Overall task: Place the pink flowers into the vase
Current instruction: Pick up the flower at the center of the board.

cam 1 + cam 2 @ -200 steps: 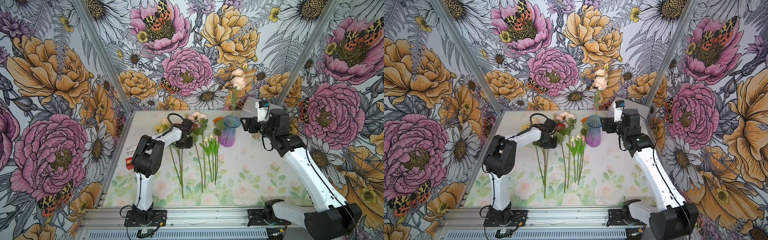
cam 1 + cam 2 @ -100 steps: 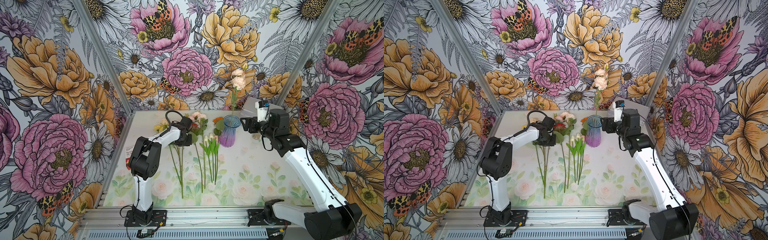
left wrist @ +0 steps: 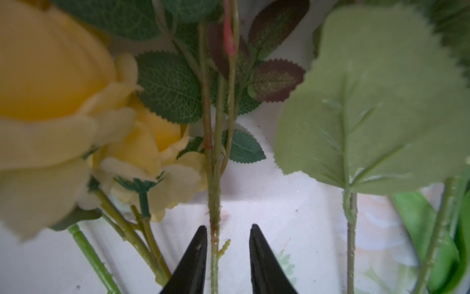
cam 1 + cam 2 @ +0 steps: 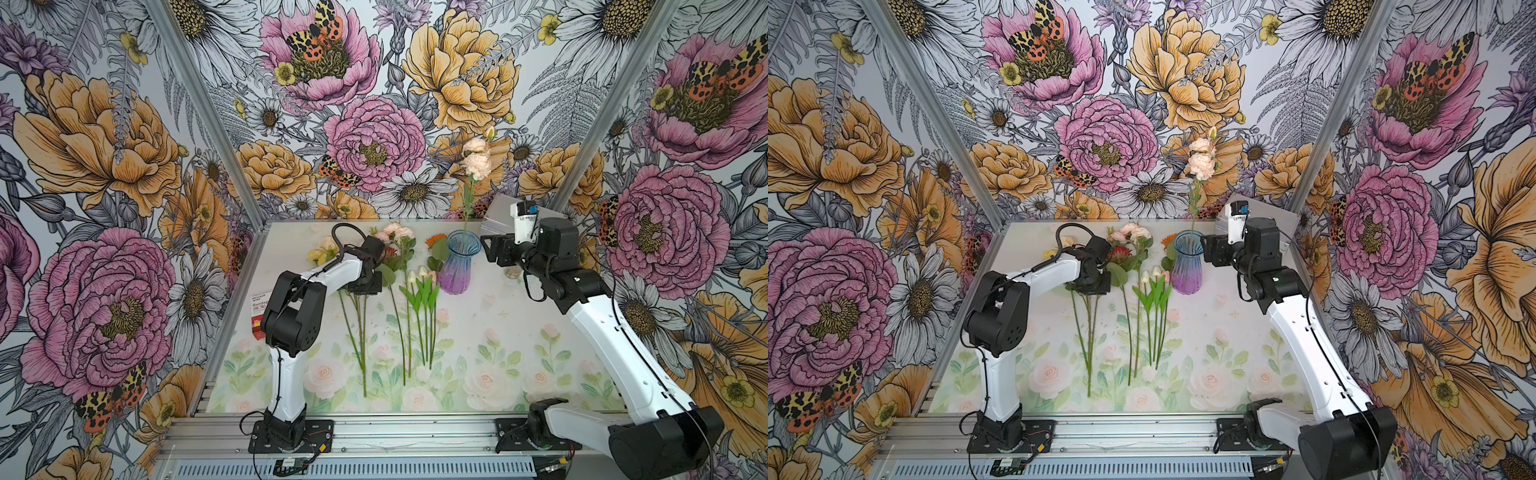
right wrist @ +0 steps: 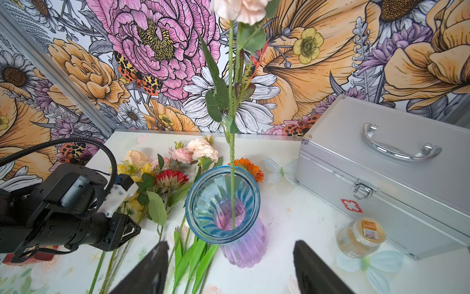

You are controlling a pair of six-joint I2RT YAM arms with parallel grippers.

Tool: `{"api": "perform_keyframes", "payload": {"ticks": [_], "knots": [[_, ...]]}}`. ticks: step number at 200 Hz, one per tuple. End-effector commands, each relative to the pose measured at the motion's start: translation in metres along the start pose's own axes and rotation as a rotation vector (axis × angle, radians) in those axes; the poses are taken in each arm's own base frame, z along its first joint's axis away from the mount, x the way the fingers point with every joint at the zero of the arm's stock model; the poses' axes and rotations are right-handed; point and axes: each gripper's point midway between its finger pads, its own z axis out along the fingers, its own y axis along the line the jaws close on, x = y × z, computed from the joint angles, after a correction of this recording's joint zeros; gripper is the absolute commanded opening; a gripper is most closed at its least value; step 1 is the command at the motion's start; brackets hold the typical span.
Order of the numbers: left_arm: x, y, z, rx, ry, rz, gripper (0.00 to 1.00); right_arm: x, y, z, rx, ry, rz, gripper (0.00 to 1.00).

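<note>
Right of centre in both top views, the ribbed glass vase (image 4: pixel 457 266), blue at its rim and purple at its base, stands upright on the floral-printed table (image 4: pixel 519 353). One long-stemmed pale pink flower (image 4: pixel 476 162) stands in it. More pale pink ruffled blooms (image 4: pixel 397 232) lie flat to its upper left. The right gripper (image 4: pixel 488 249) hovers just right of the rim, jaws wide apart and clear of the glass. The left gripper (image 3: pixel 227 227) sits low over the lying stems. Its jaws are narrowly apart around a green thorny stem (image 3: pixel 215 203), not clamped, beside yellow fabric blooms (image 3: pixel 63 101).
</note>
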Motion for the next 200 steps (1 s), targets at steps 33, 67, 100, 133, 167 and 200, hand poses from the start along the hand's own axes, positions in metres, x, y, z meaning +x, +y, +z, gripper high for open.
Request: {"api": "perform_keyframes", "payload": {"ticks": [33,67,100,133,167,200], "knots": [[-0.008,0.005,0.008,-0.021,0.001,-0.007,0.27,-0.007,0.044,-0.012,-0.231,-0.013,-0.086,0.81],[-0.008,0.007,0.014,-0.029,0.013,-0.013,0.26,-0.004,0.068,-0.015,-0.352,0.005,-0.101,0.81],[-0.009,0.010,0.016,-0.041,0.015,-0.023,0.20,-0.002,0.085,-0.013,-0.409,0.018,-0.123,0.82],[-0.010,0.011,0.013,-0.042,0.009,-0.024,0.15,-0.003,0.091,-0.007,-0.420,0.027,-0.138,0.86],[-0.015,0.014,0.007,-0.020,-0.001,-0.042,0.06,-0.003,0.091,-0.003,-0.418,0.030,-0.147,0.86],[-0.025,0.017,-0.027,-0.004,-0.052,-0.042,0.02,-0.004,0.093,0.001,-0.428,0.034,-0.150,0.86]]}}
